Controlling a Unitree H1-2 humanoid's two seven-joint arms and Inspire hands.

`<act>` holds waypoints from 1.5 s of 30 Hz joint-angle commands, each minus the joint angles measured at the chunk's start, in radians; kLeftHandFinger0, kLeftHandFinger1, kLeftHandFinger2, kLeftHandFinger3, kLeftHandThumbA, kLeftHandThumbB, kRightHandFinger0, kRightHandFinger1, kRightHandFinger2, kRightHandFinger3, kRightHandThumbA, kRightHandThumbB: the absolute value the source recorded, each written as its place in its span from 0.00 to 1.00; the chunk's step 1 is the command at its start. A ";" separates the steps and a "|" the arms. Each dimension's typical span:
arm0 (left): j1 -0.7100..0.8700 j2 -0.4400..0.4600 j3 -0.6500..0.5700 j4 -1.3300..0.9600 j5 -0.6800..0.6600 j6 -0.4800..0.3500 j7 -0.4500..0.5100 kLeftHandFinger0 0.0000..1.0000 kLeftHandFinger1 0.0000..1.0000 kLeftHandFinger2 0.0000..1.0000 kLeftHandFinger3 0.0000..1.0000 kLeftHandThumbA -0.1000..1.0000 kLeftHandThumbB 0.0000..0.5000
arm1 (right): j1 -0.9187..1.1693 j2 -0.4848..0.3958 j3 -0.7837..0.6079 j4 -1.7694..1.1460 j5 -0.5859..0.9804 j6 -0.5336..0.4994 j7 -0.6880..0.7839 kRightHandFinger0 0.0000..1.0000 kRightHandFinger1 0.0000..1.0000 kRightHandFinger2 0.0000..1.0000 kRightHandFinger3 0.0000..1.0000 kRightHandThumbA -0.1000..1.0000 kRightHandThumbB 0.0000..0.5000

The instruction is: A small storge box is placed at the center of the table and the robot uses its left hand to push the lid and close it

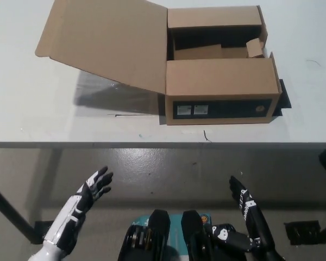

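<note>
Cardboard box lid folded open leftward on surface | left hand below, fingers spread, empty, positioned to push | right hand open, idle

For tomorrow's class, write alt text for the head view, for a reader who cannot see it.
An open cardboard box sits on a white table, its lid swung out to the left. Below the table edge, the robot's left hand and right hand hang open, touching nothing.

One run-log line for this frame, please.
box: lid open leftward | left hand: open, below table | right hand: open, low
</note>
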 commanded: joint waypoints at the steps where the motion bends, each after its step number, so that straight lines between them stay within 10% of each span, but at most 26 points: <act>1: -0.026 0.027 0.024 -0.186 -0.337 0.095 -0.088 1.00 1.00 1.00 1.00 1.00 0.73 | -0.023 0.002 0.006 -0.029 0.005 -0.082 -0.005 1.00 1.00 1.00 1.00 1.00 0.78; 7: -0.107 0.037 0.080 -0.251 -0.638 0.258 -0.062 1.00 1.00 1.00 1.00 1.00 0.87 | -0.013 0.003 0.005 -0.030 0.000 -0.082 -0.015 1.00 1.00 1.00 1.00 1.00 0.78; 18: -0.292 -0.024 0.196 -0.092 -0.932 0.400 -0.023 1.00 1.00 1.00 1.00 1.00 0.82 | -0.006 0.007 0.007 -0.030 0.002 -0.082 -0.017 1.00 1.00 1.00 1.00 1.00 0.79; 45: -0.507 -0.134 0.387 0.297 -0.928 0.567 -0.010 1.00 1.00 1.00 1.00 1.00 0.71 | -0.016 0.007 0.003 -0.037 0.007 -0.082 -0.015 1.00 1.00 1.00 1.00 1.00 0.78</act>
